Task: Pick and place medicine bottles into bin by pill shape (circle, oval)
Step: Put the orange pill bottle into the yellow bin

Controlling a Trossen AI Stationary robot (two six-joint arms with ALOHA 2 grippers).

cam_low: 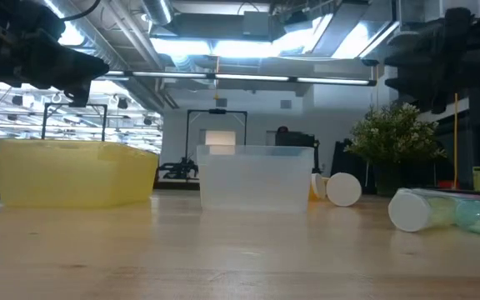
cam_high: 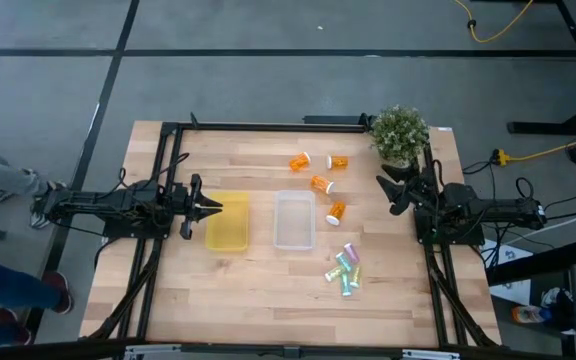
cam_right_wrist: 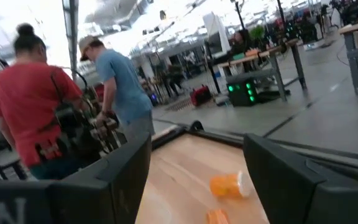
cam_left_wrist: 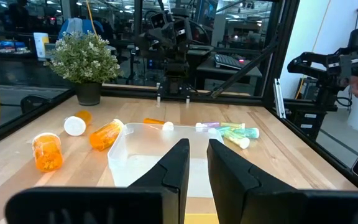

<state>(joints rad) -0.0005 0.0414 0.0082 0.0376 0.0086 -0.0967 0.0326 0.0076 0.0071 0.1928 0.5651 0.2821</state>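
- The left pincer hangs at the left edge of the yellow bin, its fingers close together with only a slim gap, nothing between them.
- The right pincer sits near the worktop's right side, just below the potted plant; its two prongs stand wide apart and empty.
- The yellow bin and the clear bin lie side by side mid-worktop, a small gap between them. No bottle shows in either one.
- Four orange medicine bottles with white caps lie scattered on their sides beyond and to the right of the clear bin; the nearest rests just beside that bin's right edge.
- A cluster of pale green, teal and purple bottles lies touching one another, nearer the front edge, right of the clear bin.
- In the right wrist view, two people stand beyond the worktop.
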